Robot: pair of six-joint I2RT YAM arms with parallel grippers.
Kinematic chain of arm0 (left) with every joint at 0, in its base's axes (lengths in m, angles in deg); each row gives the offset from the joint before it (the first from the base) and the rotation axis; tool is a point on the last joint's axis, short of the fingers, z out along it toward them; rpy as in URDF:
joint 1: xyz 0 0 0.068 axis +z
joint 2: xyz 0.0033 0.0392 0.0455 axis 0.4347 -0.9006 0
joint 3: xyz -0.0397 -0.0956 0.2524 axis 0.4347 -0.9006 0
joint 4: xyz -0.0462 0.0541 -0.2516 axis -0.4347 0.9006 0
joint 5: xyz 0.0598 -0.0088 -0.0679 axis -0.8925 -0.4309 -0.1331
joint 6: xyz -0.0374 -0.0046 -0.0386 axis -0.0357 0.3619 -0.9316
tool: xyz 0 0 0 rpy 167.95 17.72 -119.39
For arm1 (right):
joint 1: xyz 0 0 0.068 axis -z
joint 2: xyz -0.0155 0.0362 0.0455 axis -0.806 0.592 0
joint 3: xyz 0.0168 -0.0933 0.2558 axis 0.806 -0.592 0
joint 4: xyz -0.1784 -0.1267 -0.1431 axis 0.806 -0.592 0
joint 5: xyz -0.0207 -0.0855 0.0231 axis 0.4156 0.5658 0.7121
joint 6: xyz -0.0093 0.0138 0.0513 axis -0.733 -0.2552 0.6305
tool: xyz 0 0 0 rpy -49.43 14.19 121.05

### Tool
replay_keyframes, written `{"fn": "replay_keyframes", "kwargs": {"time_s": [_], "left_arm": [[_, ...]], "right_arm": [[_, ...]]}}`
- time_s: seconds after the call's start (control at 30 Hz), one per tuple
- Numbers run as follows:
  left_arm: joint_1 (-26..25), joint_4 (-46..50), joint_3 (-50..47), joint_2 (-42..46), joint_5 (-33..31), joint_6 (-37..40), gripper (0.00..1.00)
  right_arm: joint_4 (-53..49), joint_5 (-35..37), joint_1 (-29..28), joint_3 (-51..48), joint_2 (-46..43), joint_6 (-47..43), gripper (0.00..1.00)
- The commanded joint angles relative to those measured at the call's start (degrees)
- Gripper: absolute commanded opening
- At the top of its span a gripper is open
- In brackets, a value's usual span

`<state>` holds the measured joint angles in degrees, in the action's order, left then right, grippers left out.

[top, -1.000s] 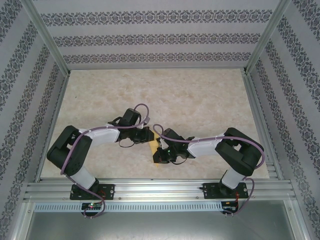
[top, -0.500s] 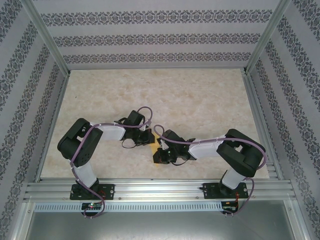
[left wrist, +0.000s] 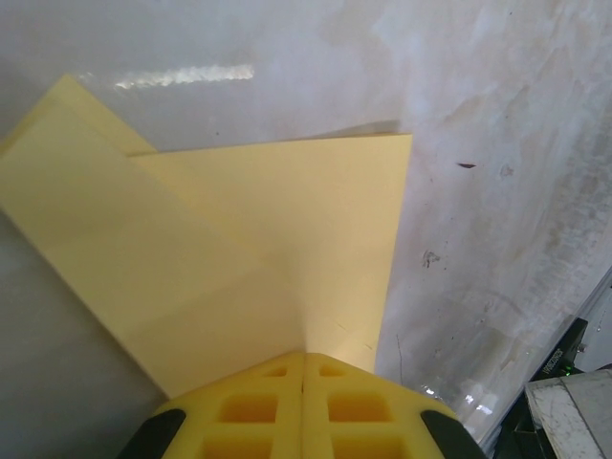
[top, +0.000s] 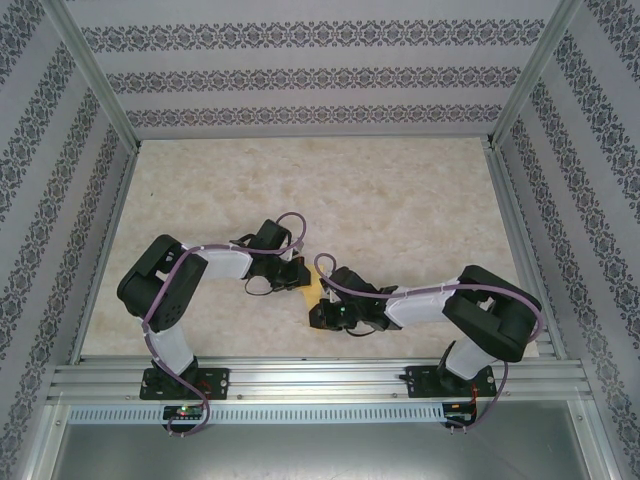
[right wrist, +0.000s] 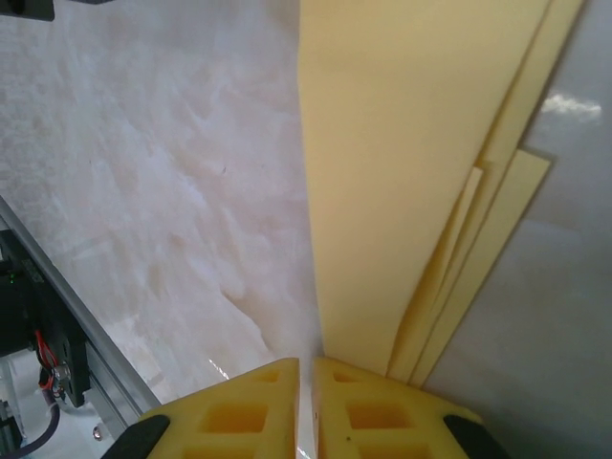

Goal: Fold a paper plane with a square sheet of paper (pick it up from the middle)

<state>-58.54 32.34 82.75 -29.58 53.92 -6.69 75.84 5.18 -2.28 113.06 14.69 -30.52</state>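
The yellow square sheet of paper (top: 312,289) lies folded between the two wrists at the table's near middle. In the left wrist view the sheet (left wrist: 239,239) shows overlapping flaps, and a crease runs straight into my left gripper (left wrist: 304,356), which is shut on the paper there. In the top view the left gripper (top: 300,281) sits at the sheet's left side. My right gripper (right wrist: 308,361) has its jaws parted by a narrow slit, with bare table showing through. The sheet's stacked layers (right wrist: 402,143) end at its right fingertip (right wrist: 349,373). From above, the right gripper (top: 318,311) is at the sheet's near edge.
The marble-patterned tabletop (top: 380,200) stretches behind the arms. An aluminium rail (top: 320,378) runs along the near edge, close to the right wrist. Patterned walls and metal posts (top: 95,75) enclose the table on three sides.
The left arm's elbow has swung in toward the centre and its jaws have closed fully. The right wrist has stayed almost in place and its jaws have parted slightly.
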Motion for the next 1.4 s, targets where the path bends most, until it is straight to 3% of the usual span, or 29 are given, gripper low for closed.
{"fn": "replay_keyframes", "kwargs": {"time_s": [0.0,0.27,0.6,1.2,1.37], "left_arm": [[-0.27,3.84,-0.46,-3.63,-9.72,0.75,0.06],[-0.27,3.91,-0.89,-3.62,-9.72,0.76,0.06],[-0.23,4.57,-0.03,-3.48,-9.91,1.03,0.06],[-0.19,6.29,1.21,-4.09,-10.41,1.68,0.06],[-0.21,5.87,1.02,-3.64,-9.86,1.98,0.06]], "right_arm": [[-10.32,-2.31,-3.25,-2.53,0.17,1.19,0.14],[-10.64,-0.84,-3.54,-5.71,-3.03,2.14,0.14],[-4.19,-2.90,-6.74,-8.12,2.01,5.54,0.12],[-5.98,-2.16,-8.51,-9.58,-3.39,6.49,0.10],[-11.06,0.50,-8.28,-8.76,-4.01,5.16,0.11]]}}
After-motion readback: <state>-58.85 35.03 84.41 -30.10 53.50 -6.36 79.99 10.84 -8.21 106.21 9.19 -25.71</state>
